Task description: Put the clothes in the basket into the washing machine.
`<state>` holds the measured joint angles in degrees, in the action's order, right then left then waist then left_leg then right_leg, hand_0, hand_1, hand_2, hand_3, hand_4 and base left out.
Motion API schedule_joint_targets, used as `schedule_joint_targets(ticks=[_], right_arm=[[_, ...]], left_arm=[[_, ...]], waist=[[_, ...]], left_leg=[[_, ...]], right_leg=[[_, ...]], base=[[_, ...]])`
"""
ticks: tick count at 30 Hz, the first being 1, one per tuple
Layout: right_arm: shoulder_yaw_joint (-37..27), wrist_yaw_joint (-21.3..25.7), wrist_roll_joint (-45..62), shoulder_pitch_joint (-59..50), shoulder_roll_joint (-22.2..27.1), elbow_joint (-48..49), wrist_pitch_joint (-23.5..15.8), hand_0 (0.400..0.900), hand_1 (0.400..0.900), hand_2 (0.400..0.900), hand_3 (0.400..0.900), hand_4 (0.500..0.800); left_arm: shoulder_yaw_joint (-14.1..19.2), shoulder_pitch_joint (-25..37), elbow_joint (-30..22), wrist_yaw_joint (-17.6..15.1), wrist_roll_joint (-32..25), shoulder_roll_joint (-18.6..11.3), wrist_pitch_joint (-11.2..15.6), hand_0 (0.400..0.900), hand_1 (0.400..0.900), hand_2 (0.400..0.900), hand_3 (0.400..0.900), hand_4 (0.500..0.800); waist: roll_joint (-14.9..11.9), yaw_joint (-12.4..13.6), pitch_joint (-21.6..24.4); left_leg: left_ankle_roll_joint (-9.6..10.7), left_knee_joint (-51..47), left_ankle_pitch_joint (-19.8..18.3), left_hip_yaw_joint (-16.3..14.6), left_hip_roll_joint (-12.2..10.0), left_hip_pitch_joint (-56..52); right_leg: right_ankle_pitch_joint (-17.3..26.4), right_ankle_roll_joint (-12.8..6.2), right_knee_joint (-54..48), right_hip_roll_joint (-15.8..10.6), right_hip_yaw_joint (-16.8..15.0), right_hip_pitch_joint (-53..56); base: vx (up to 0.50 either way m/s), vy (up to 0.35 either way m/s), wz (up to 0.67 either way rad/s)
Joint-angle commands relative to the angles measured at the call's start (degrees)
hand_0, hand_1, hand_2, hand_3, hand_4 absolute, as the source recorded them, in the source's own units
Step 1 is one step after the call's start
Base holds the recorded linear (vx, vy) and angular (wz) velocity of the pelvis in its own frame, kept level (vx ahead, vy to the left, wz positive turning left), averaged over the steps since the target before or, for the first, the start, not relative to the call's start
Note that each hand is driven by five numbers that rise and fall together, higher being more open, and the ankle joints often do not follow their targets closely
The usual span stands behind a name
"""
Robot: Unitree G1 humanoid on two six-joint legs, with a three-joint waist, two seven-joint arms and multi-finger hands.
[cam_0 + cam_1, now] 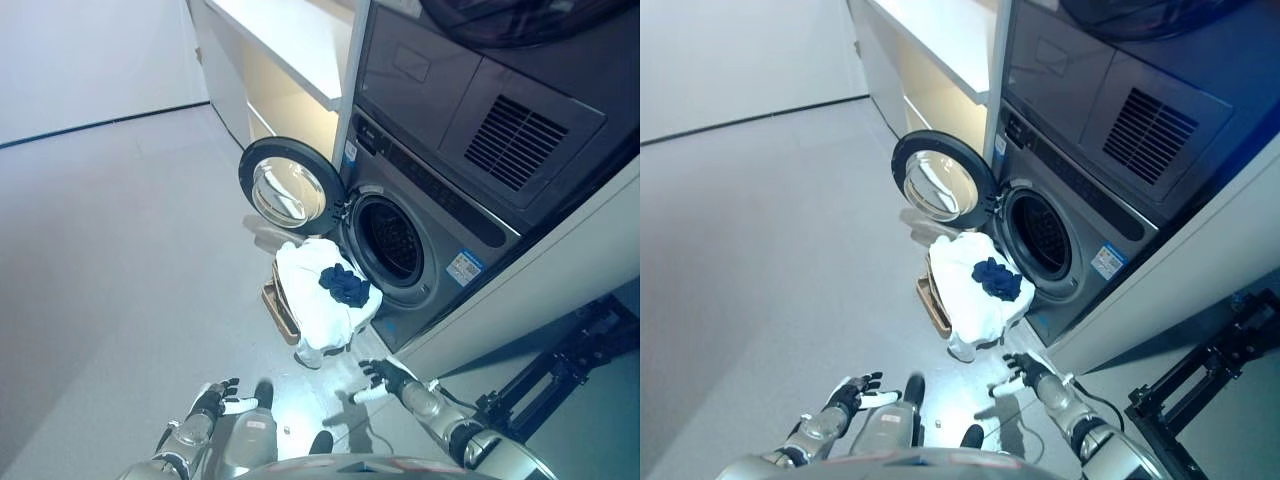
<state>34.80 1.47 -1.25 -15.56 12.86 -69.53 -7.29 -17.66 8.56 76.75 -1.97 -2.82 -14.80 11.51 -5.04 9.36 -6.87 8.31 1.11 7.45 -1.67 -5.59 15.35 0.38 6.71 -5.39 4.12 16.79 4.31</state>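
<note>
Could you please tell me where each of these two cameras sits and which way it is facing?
Left eye view: on the head, looking down at the open washing machine and the basket of clothes; the left hand and right hand show low.
Right eye view: beside it, facing the same way, the same hands low.
Shared: the whole scene, slightly offset.

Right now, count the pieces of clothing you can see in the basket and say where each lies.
2. A white garment drapes over the basket, covering most of it. A dark blue garment lies bunched on top, near the washing machine. More may be hidden underneath.
</note>
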Motion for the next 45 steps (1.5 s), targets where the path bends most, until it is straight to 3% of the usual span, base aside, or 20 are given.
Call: schedule_joint_targets(ticks=[1,4,6,7,9,11,13,15,17,18,20,22,25,32,33,39,45], right_arm=[[2.0,2.1,-3.3,-2.5,2.1,2.4,-2.5,0.900,0.900,0.900,0.900,0.800],[6.0,1.9,-10.2,-4.0,1.8,3.4,-2.6,0.900,0.900,0.900,0.900,0.800],[7.6,2.2,-14.8,-4.2,1.8,5.4,-2.6,0.900,0.900,0.900,0.900,0.800],[8.4,2.2,-16.8,-4.0,1.9,5.4,-2.8,0.900,0.900,0.900,0.900,0.800],[9.8,2.6,-20.3,-4.1,1.9,5.0,-2.7,0.900,0.900,0.900,0.900,0.800],[12.0,2.7,-23.2,-6.3,1.2,4.8,-2.2,0.900,0.900,0.900,0.900,0.800],[12.9,2.4,-24.4,-7.5,1.1,4.3,-1.9,0.900,0.900,0.900,0.900,0.800],[14.3,2.9,-26.2,-9.2,0.7,4.2,-1.6,0.900,0.900,0.900,0.900,0.800],[14.5,2.8,-26.2,-9.7,0.3,4.4,-1.5,0.900,0.900,0.900,0.900,0.800],[14.8,3.6,-27.2,-11.4,0.4,4.3,-1.5,0.900,0.900,0.900,0.900,0.800],[15.6,4.3,-27.9,-14.4,0.3,4.1,-1.1,0.900,0.900,0.900,0.900,0.800],[16.1,4.9,-28.2,-16.0,-0.4,4.1,-0.4,0.900,0.900,0.900,0.900,0.800],[16.9,6.9,-28.5,-19.3,-0.1,3.0,0.7,0.900,0.900,0.900,0.900,0.800],[16.6,14.1,-28.5,-29.3,4.8,-1.4,3.3,0.900,0.900,0.900,0.900,0.800],[16.4,15.4,-28.5,-31.3,5.5,-2.1,3.6,0.900,0.900,0.900,0.900,0.800],[16.7,18.7,-28.9,-40.7,9.2,-8.1,5.7,0.900,0.900,0.900,0.900,0.800],[15.3,20.3,-27.4,-46.9,13.6,-12.3,6.8,0.900,0.900,0.900,0.900,0.800]], left_arm=[[-1.1,-1.9,1.4,-0.7,1.9,-2.8,0.5,0.900,0.900,0.900,0.900,0.800],[-0.8,-2.8,1.5,-0.7,2.9,-3.4,0.7,0.900,0.900,0.900,0.900,0.800],[-1.3,-2.6,0.7,-0.9,3.7,-3.9,0.9,0.900,0.900,0.900,0.900,0.800],[-1.4,-2.3,0.6,-0.9,3.9,-4.1,1.0,0.900,0.900,0.900,0.900,0.800],[-1.9,-1.9,-0.7,-1.5,3.3,-4.3,1.3,0.900,0.900,0.900,0.900,0.800],[-3.8,0.2,-1.4,-1.8,2.6,-3.9,1.2,0.900,0.900,0.900,0.900,0.800],[-4.5,1.6,-1.8,-1.9,2.6,-3.7,0.9,0.900,0.900,0.900,0.900,0.800],[-4.5,2.4,-1.9,-2.5,2.0,-4.2,0.8,0.900,0.900,0.900,0.900,0.800],[-4.7,2.6,-1.8,-2.6,2.0,-4.3,0.9,0.900,0.900,0.900,0.900,0.800],[-4.4,3.2,-1.2,-2.9,1.7,-4.7,1.1,0.900,0.900,0.900,0.900,0.800],[-3.9,4.5,-0.5,-3.5,0.4,-5.3,1.2,0.900,0.900,0.900,0.900,0.800],[-3.0,5.6,-0.4,-4.2,-0.4,-5.8,1.3,0.900,0.900,0.900,0.900,0.800],[-3.1,6.7,-1.4,-6.0,-3.0,-5.7,1.8,0.900,0.900,0.900,0.900,0.800],[-4.4,11.9,-4.5,-10.4,-7.4,-7.5,3.6,0.900,0.900,0.900,0.900,0.800],[-4.7,12.2,-5.1,-11.2,-8.1,-7.8,4.2,0.900,0.900,0.900,0.900,0.800],[-5.3,13.2,-6.9,-13.9,-11.1,-8.0,5.1,0.900,0.900,0.900,0.900,0.800],[-6.6,14.5,-8.3,-14.9,-12.4,-6.7,5.2,0.900,0.900,0.900,0.900,0.800]], waist=[[0.0,2.1,2.4],[0.1,3.3,4.7],[-1.3,3.6,5.2],[-1.6,3.3,5.2],[-2.0,2.4,4.1],[-0.3,1.2,1.8],[1.2,0.4,0.6],[1.1,-0.3,0.2],[1.2,-0.7,0.3],[0.5,-0.9,0.0],[-0.2,-1.4,-1.7],[-0.9,-1.4,-3.3],[0.2,-0.7,-6.2],[3.9,0.3,-10.9],[4.3,0.4,-11.3],[5.2,1.3,-14.6],[6.9,1.4,-16.9]], left_leg=[[-3.5,-4.7,2.5,-3.0,1.0,2.8],[-3.8,-4.2,4.8,-1.2,1.4,0.0],[-5.3,-1.1,4.3,-0.8,3.3,-0.6],[-6.2,0.0,3.1,-1.1,4.2,-1.1],[-8.4,1.9,0.4,-1.1,6.0,-2.6],[-9.6,3.3,-0.7,-0.1,5.7,-4.2],[-10.0,3.9,-2.0,1.7,5.5,-5.1],[-9.6,3.5,-3.4,2.9,5.7,-6.7],[-9.1,3.2,-3.9,3.5,5.3,-7.0],[-7.9,2.8,-5.1,3.6,5.3,-7.4],[-6.9,2.3,-6.3,4.1,5.4,-7.8],[-6.0,3.5,-7.2,5.2,5.9,-7.2],[-5.5,4.4,-6.1,7.0,6.5,-2.2],[-2.5,6.2,-2.1,11.1,4.7,10.2],[-2.2,6.1,-3.2,11.3,4.1,10.7],[-1.7,7.3,-2.6,11.1,3.6,16.3],[-1.9,12.8,-4.3,10.8,5.8,23.0]], right_leg=[[-5.7,-10.14,7.4,-3.4,-6.1,4.9],[-8.7,-11.07,9.9,-3.9,-6.4,7.1],[-8.0,-12.72,18.0,-6.8,-5.9,6.6],[-5.3,-13.81,23.5,-8.5,-5.8,5.0],[6.1,-15.86,35.5,-11.8,-6.4,-0.8],[12.2,-16.02,44.4,-12.1,-7.2,-6.6],[9.5,-14.90,48.4,-11.6,-7.4,-11.5],[6.4,-14.03,44.3,-15.5,-5.8,-14.3],[5.5,-13.81,39.9,-16.8,-4.8,-14.2],[4.0,-13.77,30.3,-18.8,-3.3,-15.2],[5.2,-14.36,20.5,-18.4,-2.9,-17.7],[5.7,-14.49,16.0,-17.3,-4.6,-17.7],[5.1,-13.92,18.0,-17.4,-3.7,-21.2],[0.7,-12.42,24.2,-18.8,3.0,-30.4],[-1.6,-12.79,26.5,-18.6,2.7,-31.7],[-3.7,-12.55,31.5,-19.5,2.0,-38.6],[-6.2,-12.07,39.0,-21.0,-0.3,-45.7]], base=[[0.43,0.077,-0.45],[0.43,0.095,-0.30],[0.41,0.161,0.04],[0.32,0.194,0.10],[0.22,0.197,0.13],[0.13,0.168,0.27],[0.15,0.080,0.31],[0.24,-0.050,0.36],[0.18,-0.108,0.19],[0.15,-0.175,0.04],[0.08,-0.218,0.11],[0.04,-0.199,0.53],[-0.15,-0.140,0.64],[-0.05,-0.173,0.64],[0.08,-0.129,0.16],[0.02,-0.068,0.03],[0.01,-0.003,0.04]])
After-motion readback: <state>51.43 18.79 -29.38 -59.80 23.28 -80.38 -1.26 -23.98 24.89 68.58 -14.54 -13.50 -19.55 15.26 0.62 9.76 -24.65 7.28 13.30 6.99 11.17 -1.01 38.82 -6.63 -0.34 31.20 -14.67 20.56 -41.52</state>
